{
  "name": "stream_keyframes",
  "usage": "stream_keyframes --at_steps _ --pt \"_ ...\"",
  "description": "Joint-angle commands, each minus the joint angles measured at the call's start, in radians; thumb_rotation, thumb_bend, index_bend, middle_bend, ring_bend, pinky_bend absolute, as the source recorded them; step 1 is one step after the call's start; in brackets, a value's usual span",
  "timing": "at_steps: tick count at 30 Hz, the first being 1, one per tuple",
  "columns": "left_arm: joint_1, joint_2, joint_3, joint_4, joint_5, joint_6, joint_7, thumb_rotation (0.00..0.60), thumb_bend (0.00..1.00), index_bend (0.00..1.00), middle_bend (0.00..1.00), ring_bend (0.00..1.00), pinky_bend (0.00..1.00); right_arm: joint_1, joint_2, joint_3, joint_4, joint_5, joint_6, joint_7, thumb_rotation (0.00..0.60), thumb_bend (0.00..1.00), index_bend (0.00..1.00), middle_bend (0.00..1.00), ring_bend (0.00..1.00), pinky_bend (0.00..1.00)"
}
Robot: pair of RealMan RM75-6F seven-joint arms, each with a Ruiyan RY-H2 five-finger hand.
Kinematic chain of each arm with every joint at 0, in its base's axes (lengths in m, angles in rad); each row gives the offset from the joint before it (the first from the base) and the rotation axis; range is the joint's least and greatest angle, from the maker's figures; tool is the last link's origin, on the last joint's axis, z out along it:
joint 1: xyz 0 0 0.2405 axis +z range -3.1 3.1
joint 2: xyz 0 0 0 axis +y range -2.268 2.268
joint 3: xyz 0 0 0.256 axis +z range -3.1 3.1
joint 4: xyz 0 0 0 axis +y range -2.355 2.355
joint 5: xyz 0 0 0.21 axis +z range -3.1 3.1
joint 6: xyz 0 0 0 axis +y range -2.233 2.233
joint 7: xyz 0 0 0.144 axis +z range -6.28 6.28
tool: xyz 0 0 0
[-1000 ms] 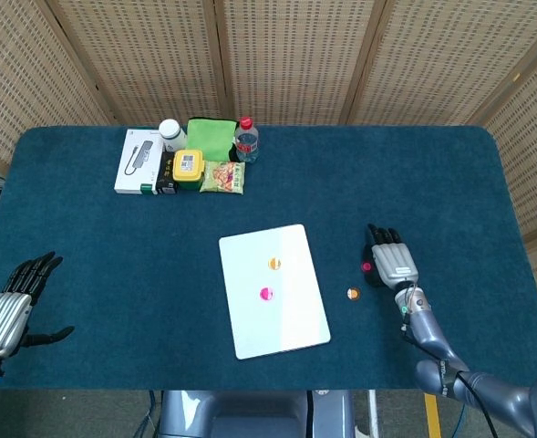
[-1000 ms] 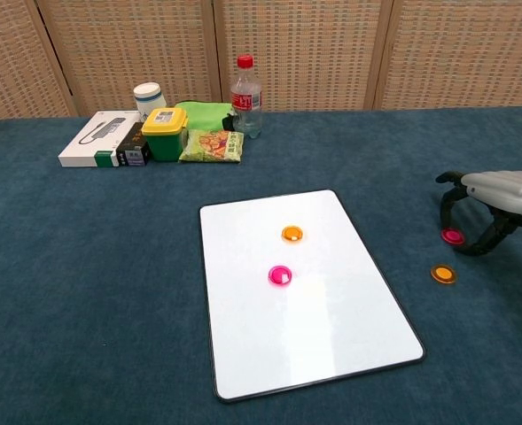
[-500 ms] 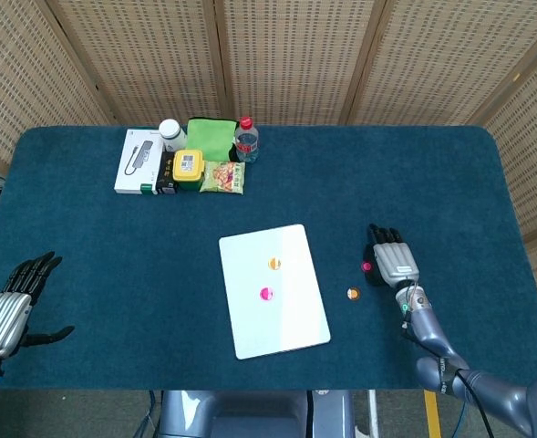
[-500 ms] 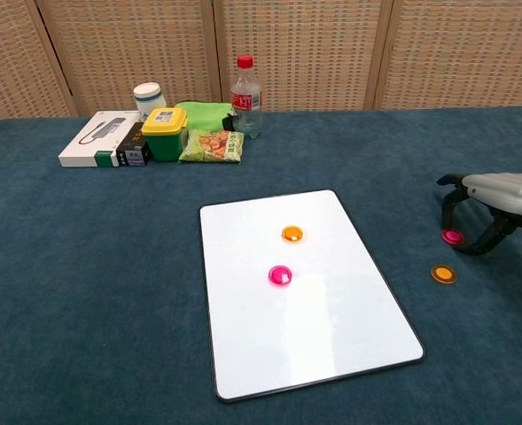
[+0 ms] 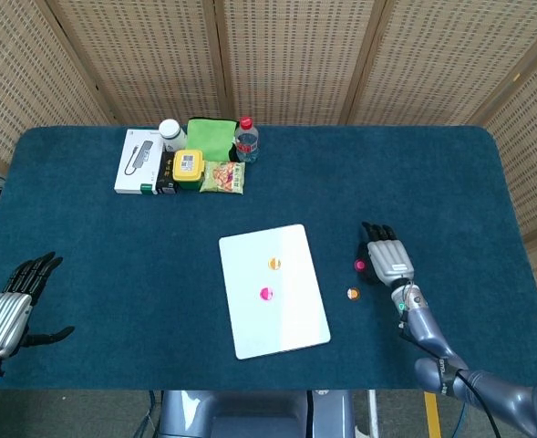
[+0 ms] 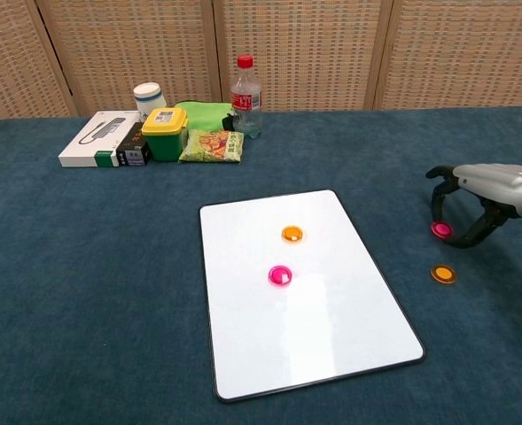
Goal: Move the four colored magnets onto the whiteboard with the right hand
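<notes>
The whiteboard (image 5: 286, 321) (image 6: 318, 332) lies flat at the table's middle. On it sit an orange magnet (image 5: 274, 263) (image 6: 292, 234) and a pink magnet (image 5: 266, 293) (image 6: 280, 274). To its right, my right hand (image 5: 388, 260) (image 6: 478, 199) pinches a second pink magnet (image 5: 359, 265) (image 6: 440, 229) between thumb and fingers, just above the cloth. A second orange magnet (image 5: 353, 293) (image 6: 443, 274) lies on the cloth just in front of that hand. My left hand (image 5: 5, 313) rests at the table's near left edge, fingers apart and holding nothing.
At the back left stand a white box (image 5: 137, 161) (image 6: 97, 150), a white jar (image 6: 149, 96), a yellow container (image 5: 188, 167) (image 6: 164, 134), a green cloth (image 5: 210, 135), a snack packet (image 6: 212, 145) and a water bottle (image 5: 246, 139) (image 6: 245, 96). The table is covered in dark blue cloth (image 5: 414, 173).
My right hand has shifted left toward the whiteboard and risen a little, and the pink magnet has moved with it. The left hand has stayed put.
</notes>
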State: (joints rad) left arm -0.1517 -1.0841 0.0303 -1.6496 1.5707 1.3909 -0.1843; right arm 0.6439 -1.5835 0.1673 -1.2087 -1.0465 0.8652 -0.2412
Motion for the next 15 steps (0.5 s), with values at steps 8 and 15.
stream_keyframes --at_steps 8,15 --pt "-0.001 0.002 0.002 0.002 0.005 0.0 -0.006 0.6 0.0 0.0 0.0 0.0 0.0 0.01 0.039 -0.025 -0.219 -0.038 0.038 -0.086 0.6 0.35 0.61 0.05 0.0 0.0" --pt "-0.001 0.003 0.004 0.004 0.007 -0.002 -0.007 0.6 0.0 0.0 0.0 0.0 0.0 0.017 0.009 -0.046 -0.29 -0.043 0.064 -0.156 0.6 0.36 0.61 0.05 0.0 0.0"
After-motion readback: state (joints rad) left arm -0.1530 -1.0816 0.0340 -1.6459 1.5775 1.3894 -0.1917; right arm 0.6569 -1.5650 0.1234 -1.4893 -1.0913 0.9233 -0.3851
